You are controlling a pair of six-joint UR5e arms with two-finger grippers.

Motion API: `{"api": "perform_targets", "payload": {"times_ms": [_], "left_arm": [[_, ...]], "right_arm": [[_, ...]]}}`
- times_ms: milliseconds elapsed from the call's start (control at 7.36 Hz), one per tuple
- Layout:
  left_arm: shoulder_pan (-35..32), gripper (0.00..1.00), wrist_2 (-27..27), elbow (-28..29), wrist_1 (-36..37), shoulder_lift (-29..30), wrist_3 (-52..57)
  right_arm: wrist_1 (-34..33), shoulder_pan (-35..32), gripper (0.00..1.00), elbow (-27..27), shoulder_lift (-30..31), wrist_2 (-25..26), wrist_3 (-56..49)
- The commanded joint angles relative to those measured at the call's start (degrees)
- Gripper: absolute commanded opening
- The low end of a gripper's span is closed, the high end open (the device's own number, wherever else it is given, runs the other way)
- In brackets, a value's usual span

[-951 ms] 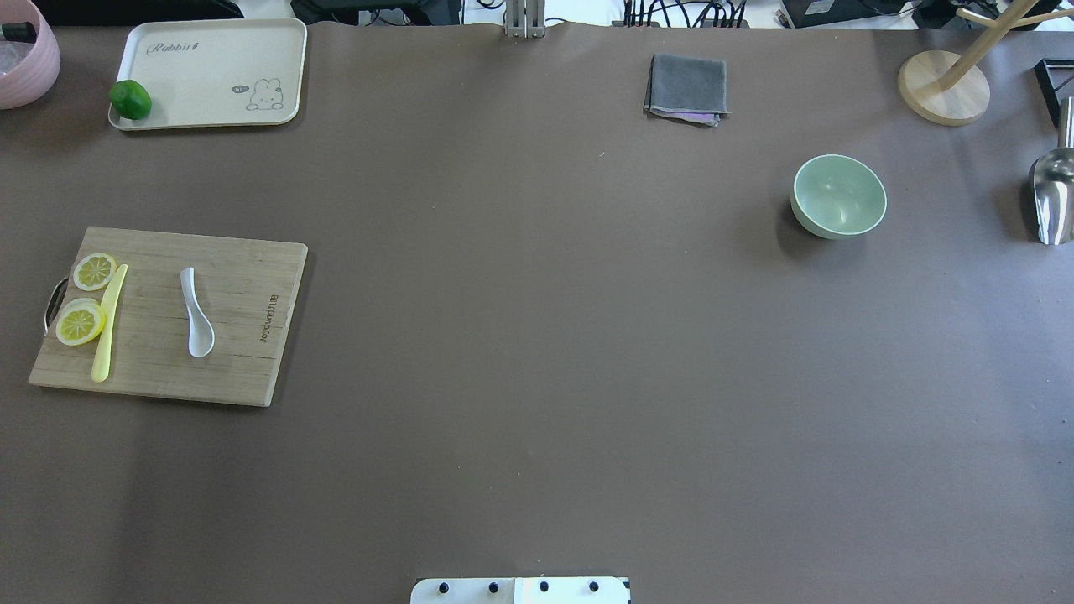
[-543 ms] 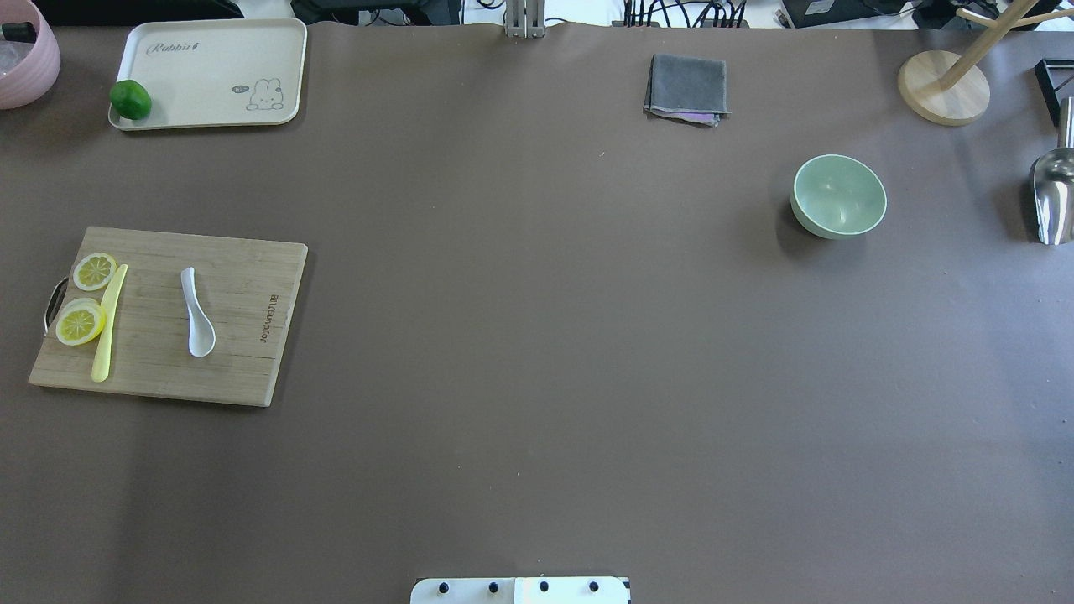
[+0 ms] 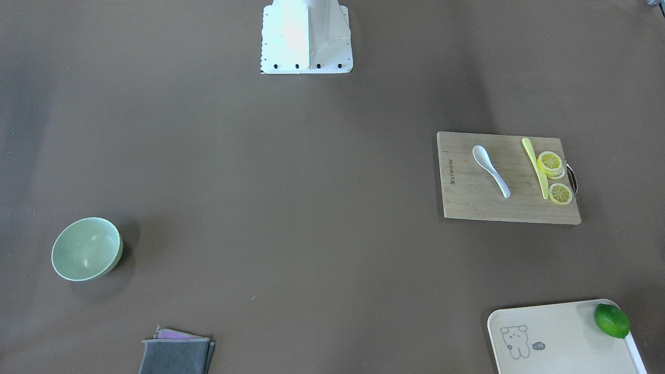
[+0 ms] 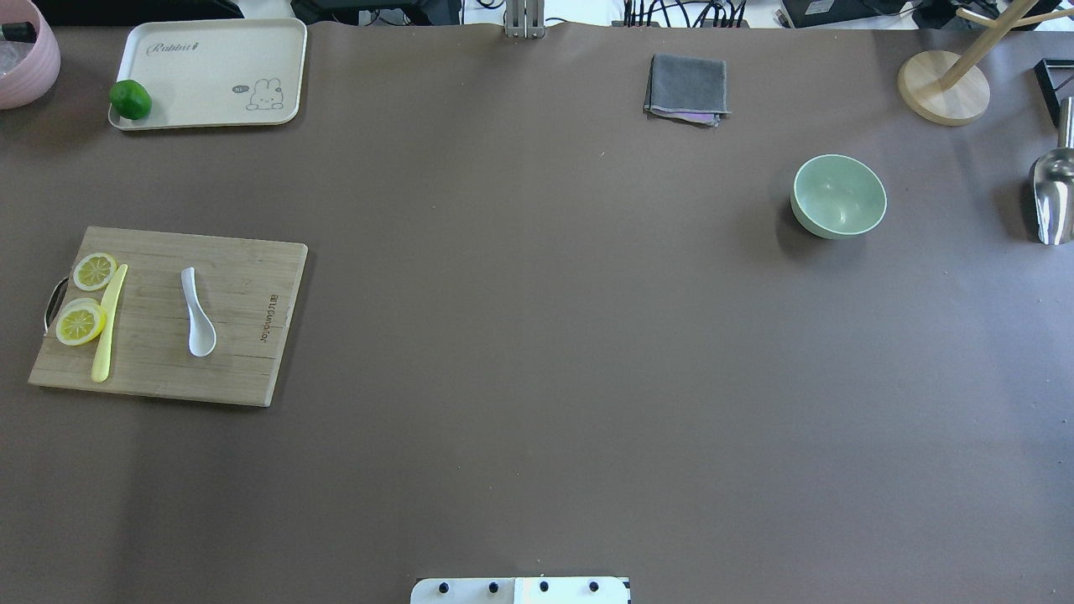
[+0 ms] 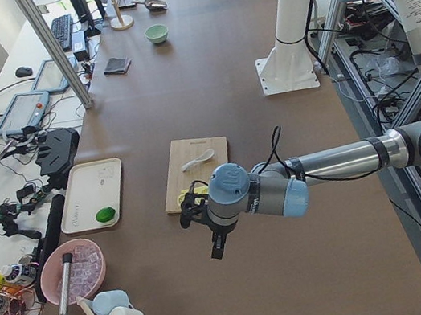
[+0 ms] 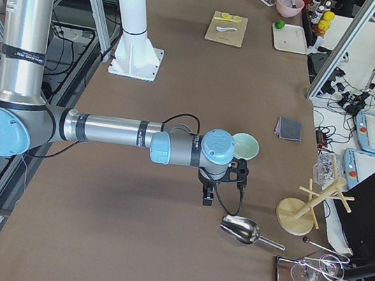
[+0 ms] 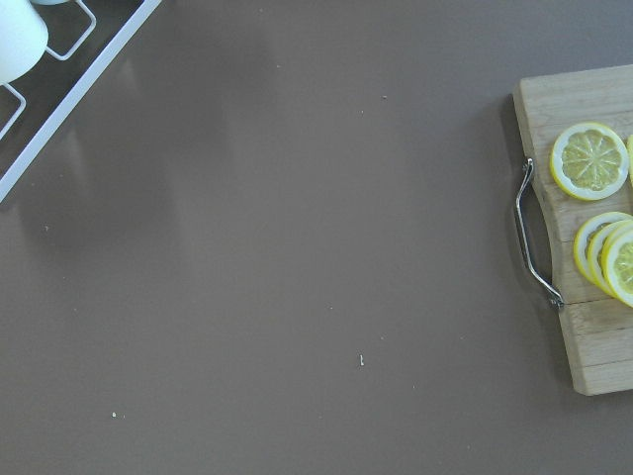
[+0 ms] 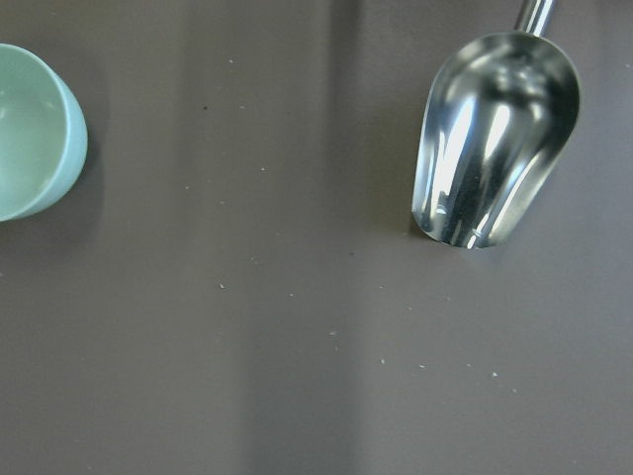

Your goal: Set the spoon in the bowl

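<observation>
The white spoon (image 4: 198,315) lies on a wooden cutting board (image 4: 243,335) at the table's left, scoop toward me; it also shows in the front view (image 3: 490,171). The mint-green bowl (image 4: 838,195) stands empty at the far right, also in the front view (image 3: 87,249) and at the right wrist view's left edge (image 8: 30,129). My left gripper (image 5: 218,246) shows only in the exterior left view, above the table beyond the board's handle end; I cannot tell whether it is open or closed. My right gripper (image 6: 207,198) shows only in the exterior right view, beside the bowl; I cannot tell whether it is open or closed.
On the board lie a yellow knife (image 4: 108,324) and lemon slices (image 4: 80,322). A cream tray (image 4: 218,75) with a lime (image 4: 130,99), a grey cloth (image 4: 686,88), a wooden stand (image 4: 943,86) and a steel scoop (image 4: 1053,197) sit along the far and right sides.
</observation>
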State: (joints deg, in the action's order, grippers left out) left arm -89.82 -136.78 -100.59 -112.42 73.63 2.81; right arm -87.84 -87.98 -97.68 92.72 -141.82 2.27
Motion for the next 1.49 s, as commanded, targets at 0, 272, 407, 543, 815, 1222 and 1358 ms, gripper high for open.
{"api": "perform_targets", "payload": {"times_ms": [0, 272, 407, 543, 815, 1222, 1358], "left_arm": [[0.0, 0.98, -0.3, 0.0, -2.3, 0.4, -5.1], [0.2, 0.98, -2.3, 0.2, -2.0, 1.3, -5.9], [0.2, 0.98, -2.3, 0.2, -1.9, 1.8, -8.6], [0.2, 0.98, -2.3, 0.2, -2.0, 1.8, -9.5], [0.2, 0.98, -1.9, 0.0, -2.2, 1.7, -9.4], [0.1, 0.98, -1.7, 0.0, -2.2, 1.7, -9.4], [0.1, 0.98, -2.2, 0.0, -2.0, 1.8, -9.5]], "right_arm": [[3.3, 5.8, 1.00, -0.1, -3.6, -1.9, 11.9], [8.8, 14.1, 0.99, 7.2, -12.8, 3.5, 29.4], [14.5, 18.5, 0.98, 12.9, -16.9, 7.1, 34.3], [18.9, 20.9, 0.93, 18.1, -20.0, 9.1, 38.6], [23.1, 23.7, 0.94, 21.5, -20.6, 10.1, 40.4], [23.1, 25.9, 0.63, 21.7, -21.2, 11.7, 42.3], [23.1, 25.9, 0.13, 21.8, -21.3, 11.8, 42.3]]}}
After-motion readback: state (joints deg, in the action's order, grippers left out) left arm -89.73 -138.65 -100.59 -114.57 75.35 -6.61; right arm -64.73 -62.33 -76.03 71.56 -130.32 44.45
